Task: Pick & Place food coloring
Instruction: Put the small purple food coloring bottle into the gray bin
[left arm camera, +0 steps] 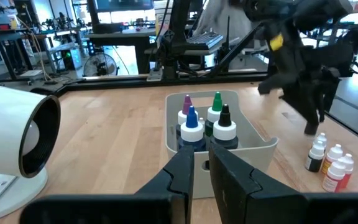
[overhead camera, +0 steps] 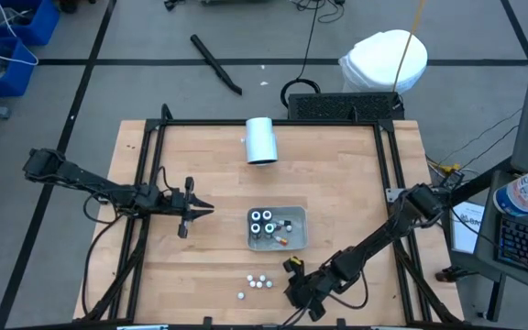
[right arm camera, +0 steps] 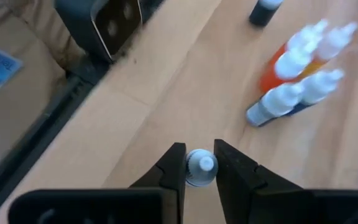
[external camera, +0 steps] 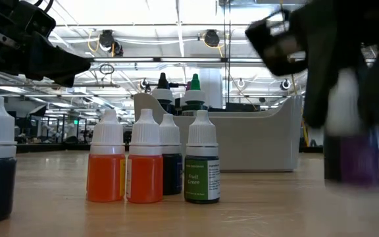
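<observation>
From above I saw open wood across the table's [overhead camera: 337, 174] right half, from one to three o'clock of the grey tray [overhead camera: 298, 240]. At the tray's twelve o'clock the white cylinder [overhead camera: 261, 140] lay on its side, blocking that line. At six o'clock a cluster of small bottles [overhead camera: 259, 281] stood in the way, with the right gripper [overhead camera: 298, 291] just beside it. The left gripper [overhead camera: 202, 209] occupied the nine o'clock side.

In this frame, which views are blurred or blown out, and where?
Low view: the right gripper and the purple bottle in it are motion-smeared, ceiling lights glare; the green bottle is sharp. Right wrist view: the standing bottles streak. Left wrist view: the far arm is smeared.
</observation>
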You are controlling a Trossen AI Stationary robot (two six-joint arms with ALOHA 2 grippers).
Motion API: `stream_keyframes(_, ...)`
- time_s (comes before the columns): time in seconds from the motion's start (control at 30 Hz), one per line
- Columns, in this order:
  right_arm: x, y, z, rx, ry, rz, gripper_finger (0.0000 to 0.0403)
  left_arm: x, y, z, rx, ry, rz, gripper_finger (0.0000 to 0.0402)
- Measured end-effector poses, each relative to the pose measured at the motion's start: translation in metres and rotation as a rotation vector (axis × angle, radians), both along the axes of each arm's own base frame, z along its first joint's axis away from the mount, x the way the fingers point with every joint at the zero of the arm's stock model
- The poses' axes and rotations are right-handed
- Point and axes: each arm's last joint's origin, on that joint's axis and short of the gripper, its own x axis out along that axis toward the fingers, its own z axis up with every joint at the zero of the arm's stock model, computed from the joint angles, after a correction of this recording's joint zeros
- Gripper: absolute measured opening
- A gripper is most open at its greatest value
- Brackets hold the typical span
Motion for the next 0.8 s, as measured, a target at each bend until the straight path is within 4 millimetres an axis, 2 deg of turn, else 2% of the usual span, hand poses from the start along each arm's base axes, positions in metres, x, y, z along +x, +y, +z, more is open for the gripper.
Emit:
stream_keyframes(0.07,-0.004,-0.004,0.017,-0.008,-0.017,0.004,0.0054,0.000,0.000,0.000,0.000,0.000,0.000,0.0058)
stream_keyframes(0.2,-0.017,-0.018,0.064,-0.062,-0.118,-0.059,0.0053,0.000,0.000,0.000,0.000,-0.001,0.000,0.0058)
stream_keyframes(0.3,-0.026,-0.036,0.097,-0.129,-0.220,-0.196,0.0053,0.000,0.000,0.000,0.000,-0.001,0.000,0.0058)
stream_keyframes(0.4,-0.034,-0.059,0.118,-0.166,-0.246,-0.320,0.0053,0.000,0.000,0.000,0.000,-0.001,0.000,0.0058)
stream_keyframes(0.47,-0.033,-0.074,0.121,-0.182,-0.221,-0.374,0.0053,0.000,0.000,0.000,0.000,-0.001,0.000,0.0058)
stream_keyframes(0.57,-0.026,-0.092,0.116,-0.202,-0.185,-0.430,0.0053,0.000,0.000,0.000,0.000,-0.001,0.000,0.0058)
stream_keyframes(0.8,-0.018,-0.129,0.073,-0.147,-0.121,-0.472,0.0053,0.000,0.000,0.000,0.001,0.005,0.000,0.0058)
